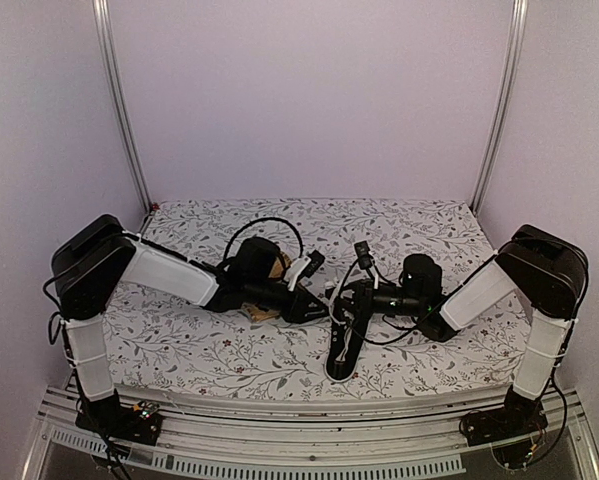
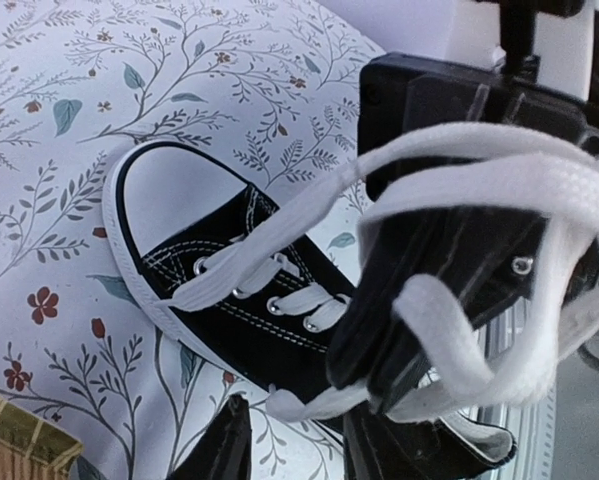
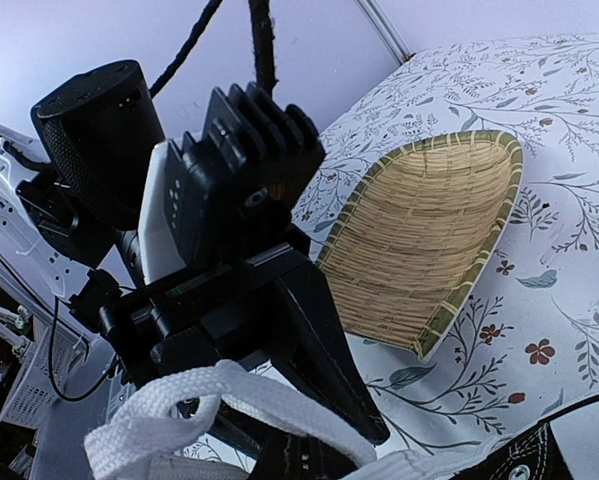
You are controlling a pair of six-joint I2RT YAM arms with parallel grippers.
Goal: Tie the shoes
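Observation:
The black shoe (image 1: 342, 350) with white sole lies in the middle of the table, toe (image 2: 164, 190) pointing to the near edge. Its white laces (image 2: 479, 180) are pulled up and looped round my right gripper (image 2: 364, 385). That gripper is shut on a lace just above the shoe's tongue, and the lace end (image 2: 279, 405) sticks out of its tip. My left gripper (image 2: 294, 450) is right beside it, jaws apart, with that lace end between the fingertips. From the right wrist, a lace loop (image 3: 179, 400) passes in front of the left gripper (image 3: 319, 330).
A yellow woven tray (image 3: 429, 240) lies on the floral cloth behind the left gripper, partly under the left arm (image 1: 169, 272). Both arms meet over the shoe at mid-table. Metal rails (image 1: 279, 415) run along the near edge.

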